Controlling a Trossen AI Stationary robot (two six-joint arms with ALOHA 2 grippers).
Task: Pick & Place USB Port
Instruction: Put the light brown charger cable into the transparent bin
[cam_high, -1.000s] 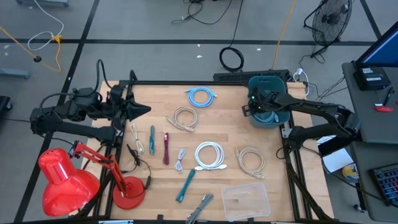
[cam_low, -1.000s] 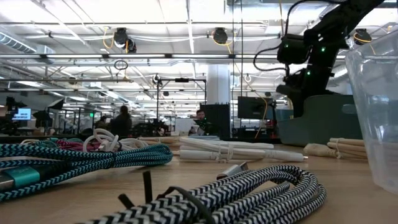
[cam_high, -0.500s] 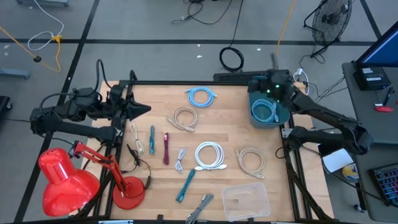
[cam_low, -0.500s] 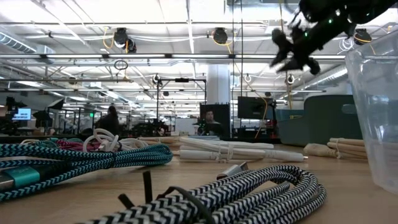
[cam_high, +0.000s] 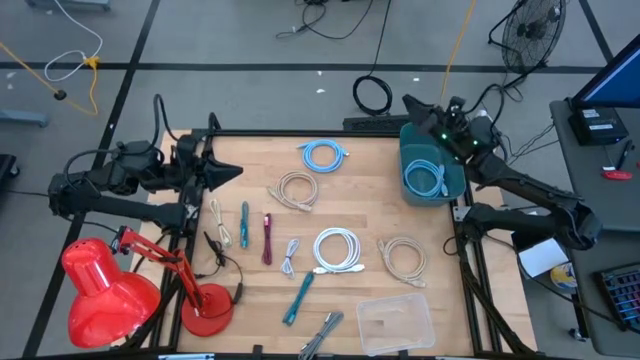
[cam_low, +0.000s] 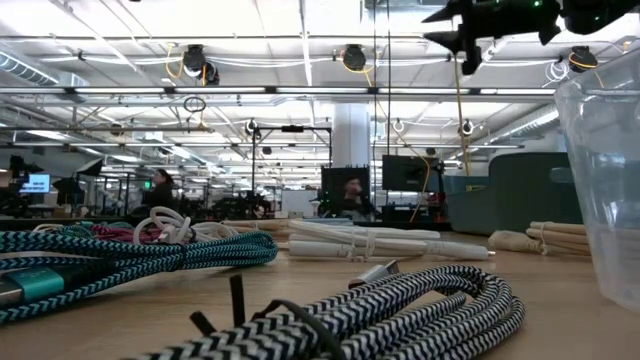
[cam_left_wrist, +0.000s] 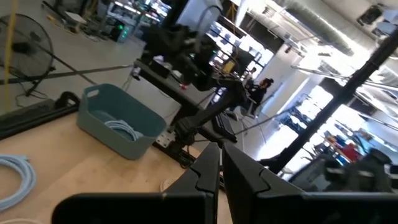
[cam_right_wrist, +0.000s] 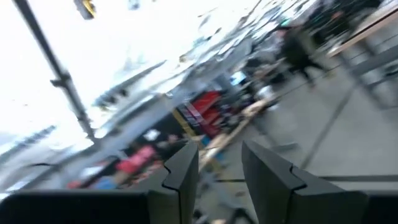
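Right gripper: empty, its two dark fingers parted with a clear gap between them in the right wrist view; it hangs high above the far edge of the table, just past the far rim of the teal plastic bin.

What changed: a second ago this gripper was down inside the bin; half a second ago it had risen over the bin's far wall; now it has swung up and outward, and its wrist camera looks out into the room, not at the table.

Task's thing: a coiled light-blue USB cable lies inside the bin, hidden under the arm a second ago and in plain sight since the arm rose. The left wrist view shows the same coil resting on the bin floor.

Meaning for the task: I judge one cable delivered and released, the place step for it done.

Left gripper: parked over the table's left side near its far edge, fingers drawn close with only a thin slit between them, holding nothing.

Left on the wooden table: another light-blue coiled cable, a beige coil, a white coil, a second beige coil.

Likely next: reaching back for one of those coils, though which one cannot be told.
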